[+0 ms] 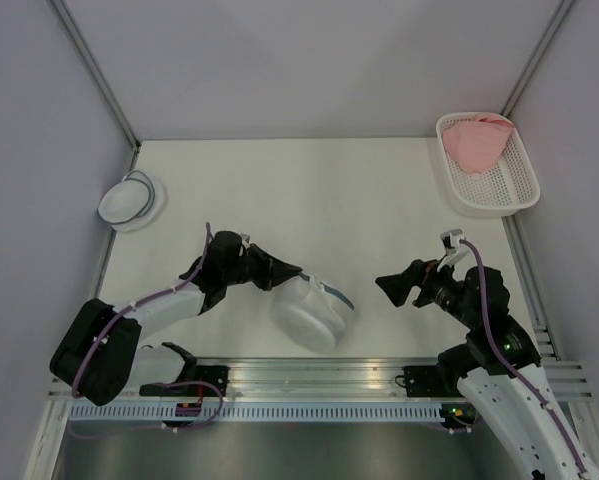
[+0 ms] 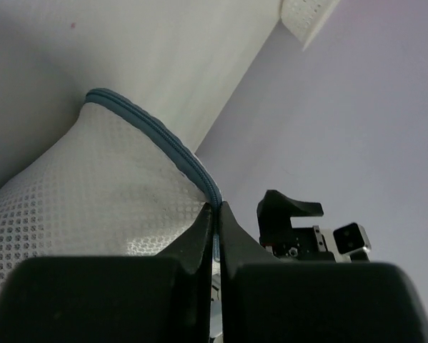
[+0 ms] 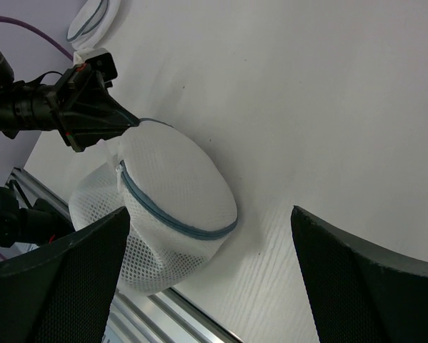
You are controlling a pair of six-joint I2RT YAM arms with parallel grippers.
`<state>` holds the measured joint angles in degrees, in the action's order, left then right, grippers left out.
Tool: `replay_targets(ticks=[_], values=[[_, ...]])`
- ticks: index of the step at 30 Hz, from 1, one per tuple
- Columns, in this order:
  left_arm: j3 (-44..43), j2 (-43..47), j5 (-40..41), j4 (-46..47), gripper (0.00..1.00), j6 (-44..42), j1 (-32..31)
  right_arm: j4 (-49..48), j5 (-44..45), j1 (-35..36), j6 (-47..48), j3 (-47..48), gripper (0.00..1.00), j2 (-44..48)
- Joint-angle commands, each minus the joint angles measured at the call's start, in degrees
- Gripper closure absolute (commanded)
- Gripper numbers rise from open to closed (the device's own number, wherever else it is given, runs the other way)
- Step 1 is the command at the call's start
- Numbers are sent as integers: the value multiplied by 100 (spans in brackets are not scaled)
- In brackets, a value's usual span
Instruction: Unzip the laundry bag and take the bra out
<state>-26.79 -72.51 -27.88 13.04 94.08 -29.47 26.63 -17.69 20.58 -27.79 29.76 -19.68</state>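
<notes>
**Left gripper pinching the bag's zip rim, right gripper spread**

At the far left a small white dome [image 1: 129, 198] is lying beside the wall. The right wrist view is cutting it off at the top edge.

The left gripper [image 1: 297, 276] is reaching rightward to the bag [image 1: 314, 312]. The bag is lying tilted on its side at the near middle of the table [image 1: 309, 190]. The jaws are pressing together on the dark zip rim [image 2: 156, 132] at the bag's far-left edge. A thin bluish strip is showing between them in the left wrist view, but it is hard to tell whether that is the pull tab. The white mesh is letting nothing inside the bag be made out.

Further right, apart from the bag, the right gripper [image 1: 394, 287] is hovering with its fingers spread wide.

At the far right a white basket [image 1: 519, 195] is holding a crumpled pink cloth [image 1: 476, 142], its shape unclear.
</notes>
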Motion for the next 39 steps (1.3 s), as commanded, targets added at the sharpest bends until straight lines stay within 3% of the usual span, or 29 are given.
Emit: replay_targets(ticks=[1,3,8,11,12,17,19,24,28,31,34,35,36,37,39], values=[[85,175,-341,1180,98,-163,12,0,38,25,19,91,2,-115],[182,324,-262,2199,98,-162,12,0,73,25,11,109,2,-141],[-370,396,-183,2992,98,-714,38,52,222,25,54,293,2,-360],[-354,334,-52,4124,98,-1022,117,88,310,16,107,425,2,-501],[-232,334,53,5085,98,-1102,196,88,345,25,107,460,2,-528],[1101,-147,862,7596,98,-946,442,210,503,25,248,715,2,-808],[1612,-473,1003,8211,98,-796,442,211,460,25,283,759,2,-975],[2528,-817,1196,8206,98,-830,434,35,661,323,318,760,2,-1643],[2907,-800,1180,8171,98,-1050,434,-280,1539,1227,187,821,2,-2170],[2942,-887,1074,8127,98,-1059,434,-343,2785,2264,55,1031,2,-2689],[2881,-931,943,8171,98,-1067,443,277,5417,3598,-164,1593,2,-3321],[2829,-949,881,8162,98,-1076,434,507,6226,4516,-313,1725,2,-3732],[2767,-949,794,8005,98,-1076,442,744,7618,4969,-523,2005,2,-3979],[2714,-949,662,7943,98,-1085,451,1156,8006,5539,-995,2121,2,-4217],[2557,-958,478,7811,98,-1129,478,1248,8378,5694,-1473,2288,2,-4763]])
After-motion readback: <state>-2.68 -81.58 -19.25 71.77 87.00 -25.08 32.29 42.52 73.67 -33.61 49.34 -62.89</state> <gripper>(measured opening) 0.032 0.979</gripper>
